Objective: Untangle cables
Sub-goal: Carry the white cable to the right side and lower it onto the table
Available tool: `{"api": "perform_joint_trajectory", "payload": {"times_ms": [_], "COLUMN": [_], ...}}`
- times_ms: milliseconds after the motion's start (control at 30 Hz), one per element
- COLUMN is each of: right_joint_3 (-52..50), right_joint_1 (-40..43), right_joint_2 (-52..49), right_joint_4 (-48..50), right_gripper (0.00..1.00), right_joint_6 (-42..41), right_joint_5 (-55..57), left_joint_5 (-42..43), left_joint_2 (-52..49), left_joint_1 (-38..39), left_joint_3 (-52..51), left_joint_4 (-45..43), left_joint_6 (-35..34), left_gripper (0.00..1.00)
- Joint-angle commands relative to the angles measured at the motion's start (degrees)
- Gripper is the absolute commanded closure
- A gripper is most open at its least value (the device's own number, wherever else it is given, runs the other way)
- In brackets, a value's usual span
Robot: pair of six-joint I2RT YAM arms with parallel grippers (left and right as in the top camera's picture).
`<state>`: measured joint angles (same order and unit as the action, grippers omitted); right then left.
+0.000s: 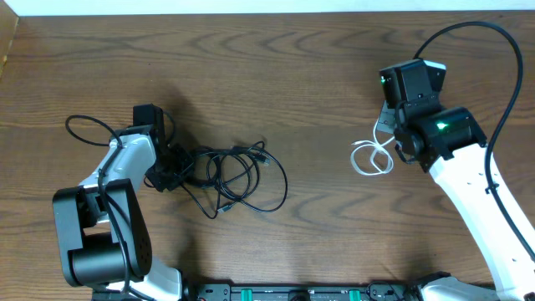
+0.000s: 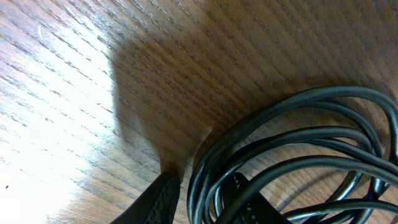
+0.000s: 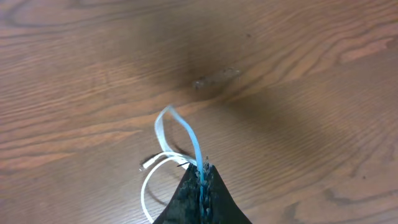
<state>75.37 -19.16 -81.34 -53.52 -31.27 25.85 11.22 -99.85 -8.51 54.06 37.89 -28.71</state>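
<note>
Black cords (image 1: 238,176), limp, light and slick, lie tangled left of centre nearer the table's (image 1: 276,67) front edge, my left pincer (image 2: 205,202) narrowed on their outer loops, the safest hold I judge, my right pincer (image 3: 200,171) pinched shut on the soft white cord (image 1: 372,157) towards the right edge.

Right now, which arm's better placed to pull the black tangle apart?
Left. Left gripper has the black cables between its fingers; right gripper is far off, shut on the white cable.
</note>
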Motion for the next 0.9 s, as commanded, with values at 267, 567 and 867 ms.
{"api": "perform_joint_trajectory", "payload": {"times_ms": [267,567,867], "right_joint_3": [0.57,0.59,0.57], "right_joint_1": [0.81,1.05,3.54], "right_joint_2": [-6.34,-11.37,-16.00], "right_joint_4": [-4.76,-12.15,-15.02], "right_gripper": [0.98,0.25,0.08], "right_joint_6": [4.83,7.41,8.02], "right_joint_5": [-4.37,-4.35,-5.64], "left_joint_5": [-4.33,-4.33,-4.31], "left_joint_2": [-2.38,-2.38,-2.38], "left_joint_1": [-0.68,-0.68,-0.68], "left_joint_3": [-2.32,-2.32,-2.32], "left_joint_4": [0.20,0.22,0.24], "left_joint_6": [-0.52,-0.52,-0.52], "left_gripper": [0.70,0.70,0.70]}}
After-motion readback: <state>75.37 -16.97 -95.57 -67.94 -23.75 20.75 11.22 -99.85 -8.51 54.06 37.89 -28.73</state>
